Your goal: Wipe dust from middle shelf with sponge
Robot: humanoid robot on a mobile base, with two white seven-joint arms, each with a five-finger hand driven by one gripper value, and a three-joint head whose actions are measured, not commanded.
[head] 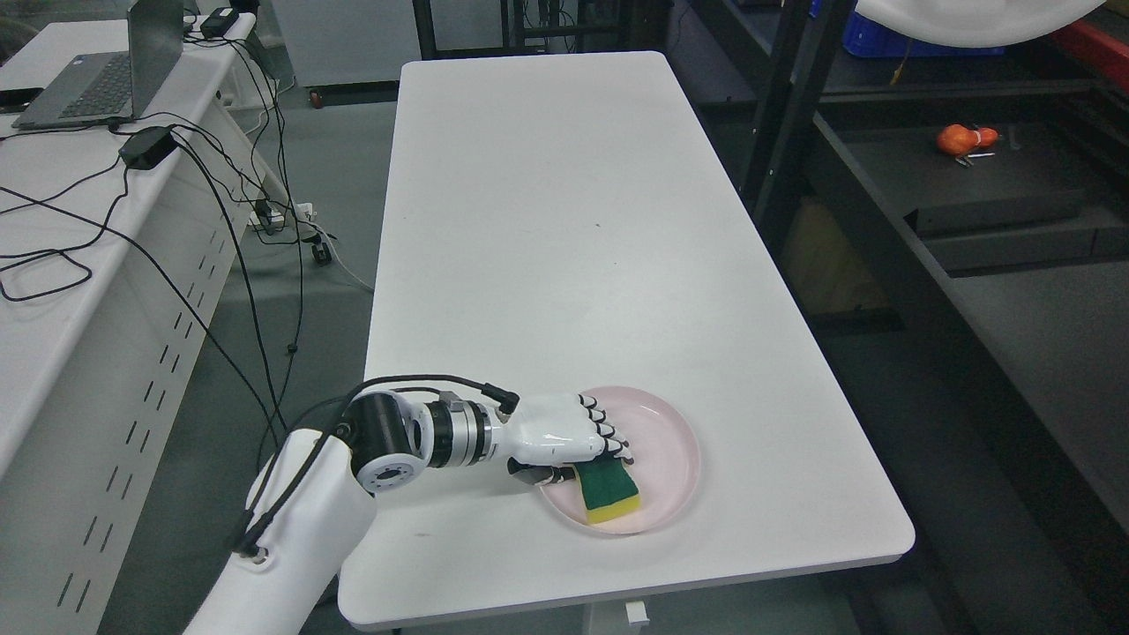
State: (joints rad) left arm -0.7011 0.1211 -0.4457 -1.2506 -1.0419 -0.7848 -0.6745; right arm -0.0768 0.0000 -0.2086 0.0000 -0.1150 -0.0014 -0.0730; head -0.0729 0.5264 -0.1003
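At far left, a long white metal desk (106,291) with slotted side panels, carrying an open grey laptop (106,70) near its back edge, a black power brick (147,147) and loose black cables (53,256) trailing over the top and down the side toward the grey floor. Lower left, the white left arm (291,520) rising from the bottom edge, with a black-and-silver wrist joint and a thin black cable looped over it. Further right, the white left hand (564,434) with black-jointed fingers, reaching over the near-left rim of a shallow round pale pink plate (679,450). Fingers curled down over the top of a rectangular sponge (609,492), green scouring layer up and yellow foam beneath; thumb tucked under on the near side, so closed on the sponge. Sponge lying inside the plate, in its left half, tilted with the yellow end toward the near rim. Plate set on the near part of a long white rectangular table (564,220). To the right, a dark metal shelving rack (882,220) with black uprights and dark shelf boards, well apart from the sponge, holding a small orange object (963,139) on one level and a blue crate (917,40) higher up at the back
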